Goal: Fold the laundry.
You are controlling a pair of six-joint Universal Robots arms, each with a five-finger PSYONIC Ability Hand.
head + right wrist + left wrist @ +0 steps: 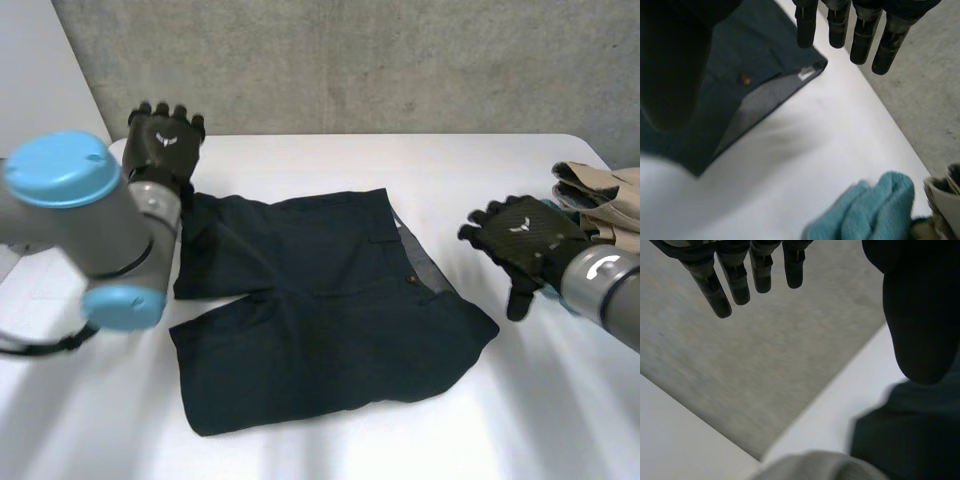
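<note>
The dark shorts (320, 300) are seen to be made of soft, matt cloth, the teal cloth (865, 210) is seen to be thick and fluffy, the white table (450, 170) is found smooth, and the grey wall (350, 60) is found rough and dull.

It looked like a robot lab. A bare grey concrete wall (380, 60) stood behind a plain white desk (300, 160), with the left arm (95, 225) and right arm (608, 285) over it.
</note>
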